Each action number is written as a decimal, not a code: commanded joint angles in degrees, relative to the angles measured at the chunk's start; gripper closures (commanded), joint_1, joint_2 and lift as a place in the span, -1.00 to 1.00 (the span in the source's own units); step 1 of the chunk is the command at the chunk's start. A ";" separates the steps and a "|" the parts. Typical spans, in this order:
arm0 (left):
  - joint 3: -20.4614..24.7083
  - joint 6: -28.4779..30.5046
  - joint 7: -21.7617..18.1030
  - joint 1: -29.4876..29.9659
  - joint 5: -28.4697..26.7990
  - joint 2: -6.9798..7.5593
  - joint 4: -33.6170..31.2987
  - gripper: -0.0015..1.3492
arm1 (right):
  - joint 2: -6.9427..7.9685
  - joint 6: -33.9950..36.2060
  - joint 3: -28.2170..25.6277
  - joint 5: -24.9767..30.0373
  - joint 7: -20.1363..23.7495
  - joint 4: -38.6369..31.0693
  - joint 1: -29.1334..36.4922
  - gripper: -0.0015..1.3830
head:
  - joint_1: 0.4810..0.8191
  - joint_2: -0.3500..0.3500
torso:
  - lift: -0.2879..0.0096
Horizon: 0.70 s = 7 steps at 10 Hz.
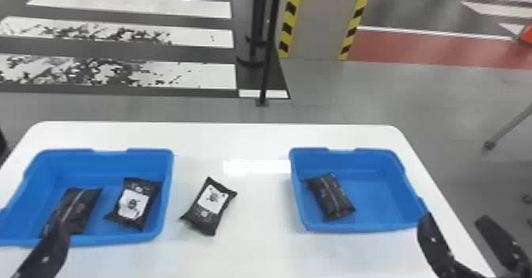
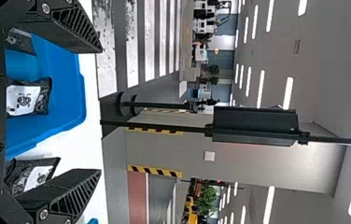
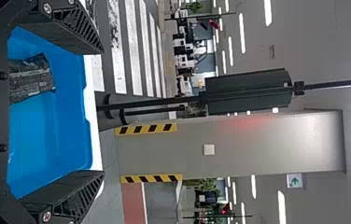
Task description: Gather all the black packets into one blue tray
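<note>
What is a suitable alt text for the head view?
Four black packets: two in the left blue tray, one in the right blue tray, one on the white table between the trays. The open right claw shows at lower right, one finger of the left claw at lower left.

The left gripper [image 1: 49, 251] is at the head view's lower left, the right gripper [image 1: 455, 218] lower right. Both have fingers spread apart.
</note>
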 commanded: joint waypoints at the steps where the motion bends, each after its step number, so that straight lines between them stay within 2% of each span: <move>1: 0.00 0.42 -0.09 -0.12 0.09 0.00 0.05 -0.83 | 0.23 0.01 0.03 -0.05 0.03 0.05 -0.12 -0.85 | 0.27 -0.45 | 0.20; 5: 0.00 0.56 -0.35 -0.82 -0.49 0.09 0.05 -0.83 | 0.23 0.01 0.26 -0.28 0.03 0.19 -0.26 -0.85 | 0.27 -0.45 | 0.20; 7: 0.11 2.53 -0.44 -2.65 -2.20 0.35 0.05 -0.83 | 0.23 0.01 0.38 -0.39 0.03 0.33 -0.40 -0.85 | 0.27 -0.45 | 0.20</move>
